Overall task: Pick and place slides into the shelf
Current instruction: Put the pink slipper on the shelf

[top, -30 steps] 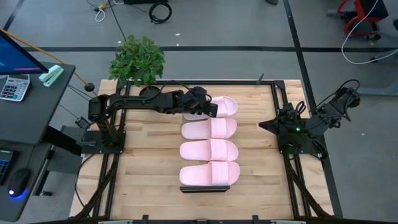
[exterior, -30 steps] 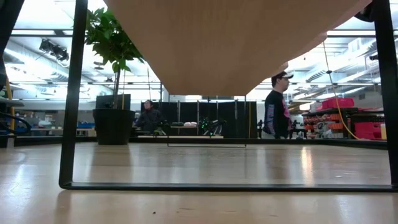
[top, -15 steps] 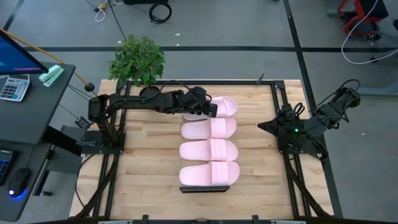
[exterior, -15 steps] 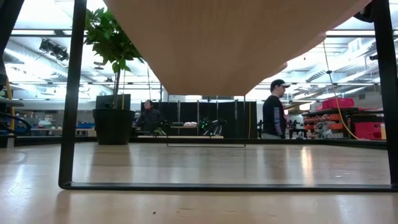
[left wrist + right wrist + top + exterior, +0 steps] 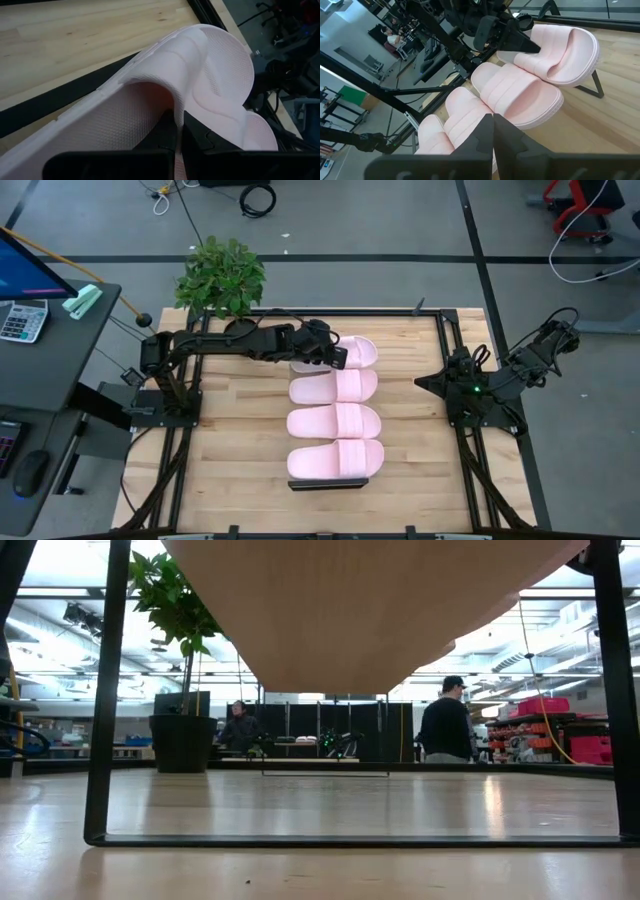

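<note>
Left gripper [image 5: 338, 356] apparently pinching endmost slide's [image 5: 358, 352] strap edge on shelf [image 5: 330, 483].

I see four pale pink slides [image 5: 335, 406] in a row on the light-wood shelf [image 5: 330, 482], whose end rails are thin and black. The slide nearest the green plant [image 5: 221, 276] shows a fine dotted texture on its pink footbed [image 5: 220, 75]. The butcher-block table [image 5: 230, 440] under the shelf is striped in blond planks. Both arms are dark, nearly black.
</note>
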You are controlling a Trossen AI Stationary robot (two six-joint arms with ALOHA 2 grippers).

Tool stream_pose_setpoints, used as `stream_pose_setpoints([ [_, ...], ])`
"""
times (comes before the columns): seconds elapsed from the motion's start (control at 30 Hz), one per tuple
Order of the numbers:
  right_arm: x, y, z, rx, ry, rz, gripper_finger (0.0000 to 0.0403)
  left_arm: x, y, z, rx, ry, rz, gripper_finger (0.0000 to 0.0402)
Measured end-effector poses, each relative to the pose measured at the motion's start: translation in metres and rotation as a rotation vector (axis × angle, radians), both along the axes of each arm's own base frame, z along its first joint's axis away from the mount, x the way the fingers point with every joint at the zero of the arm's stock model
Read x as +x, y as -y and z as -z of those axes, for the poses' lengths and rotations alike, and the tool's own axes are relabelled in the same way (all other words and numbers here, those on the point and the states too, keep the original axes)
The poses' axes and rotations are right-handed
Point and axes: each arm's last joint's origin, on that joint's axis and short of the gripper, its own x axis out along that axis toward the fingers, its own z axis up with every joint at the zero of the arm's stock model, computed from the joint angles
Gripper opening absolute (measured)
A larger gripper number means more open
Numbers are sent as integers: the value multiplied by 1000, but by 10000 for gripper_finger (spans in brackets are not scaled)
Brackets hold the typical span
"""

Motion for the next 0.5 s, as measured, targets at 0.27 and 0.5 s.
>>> stream_pose_setpoints([
  [0.27,0,0,0,0,0,0,9,0,1,1,-40,-3,31,11],
  [0.5,0,0,0,0,0,0,9,0,0,0,-36,13,36,11],
])
